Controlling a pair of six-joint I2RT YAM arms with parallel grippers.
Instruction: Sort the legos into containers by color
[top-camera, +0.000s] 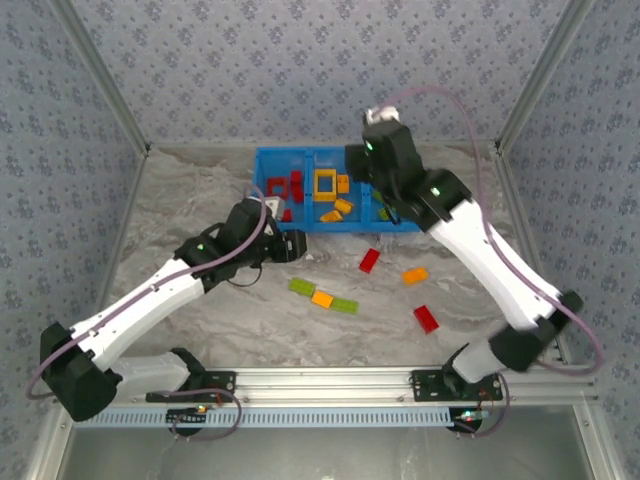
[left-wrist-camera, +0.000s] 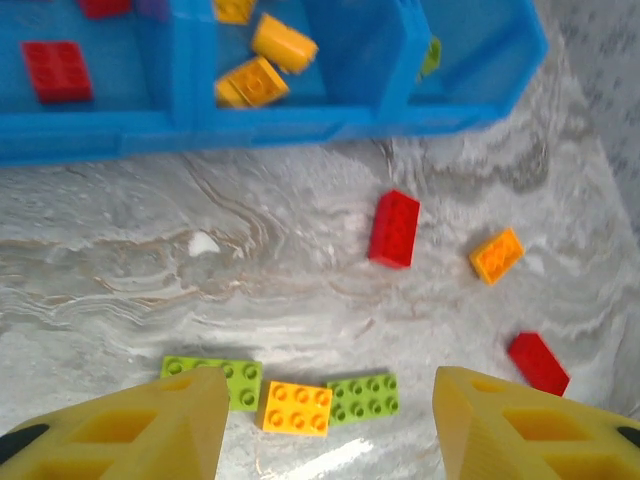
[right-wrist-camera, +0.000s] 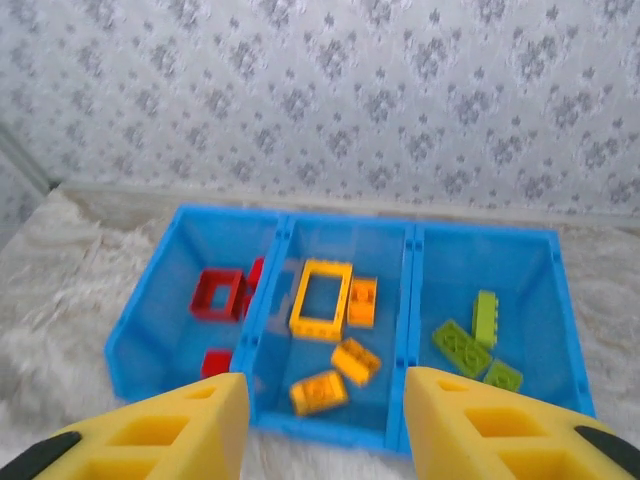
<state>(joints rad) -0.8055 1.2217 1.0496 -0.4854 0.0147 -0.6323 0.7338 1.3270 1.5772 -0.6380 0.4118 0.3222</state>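
Observation:
The blue tray (top-camera: 262, 155) has three compartments. They hold red legos with a red frame (right-wrist-camera: 219, 294), orange-yellow legos with a yellow frame (right-wrist-camera: 321, 299), and green legos (right-wrist-camera: 461, 347). On the table lie a row of green (left-wrist-camera: 240, 378), orange (left-wrist-camera: 294, 408) and green (left-wrist-camera: 363, 396) legos, two red ones (left-wrist-camera: 394, 228) (left-wrist-camera: 538, 363) and an orange one (left-wrist-camera: 497, 255). My left gripper (left-wrist-camera: 330, 405) hangs open and empty above that row. My right gripper (right-wrist-camera: 325, 405) is open and empty over the tray's near wall (right-wrist-camera: 330, 428), at the middle compartment.
Patterned walls close in the marble table at the back and both sides. The tray (left-wrist-camera: 100, 135) stands against the back wall. Metal posts (top-camera: 100, 75) rise at the back corners. Bare table (top-camera: 200, 300) lies left of the loose bricks.

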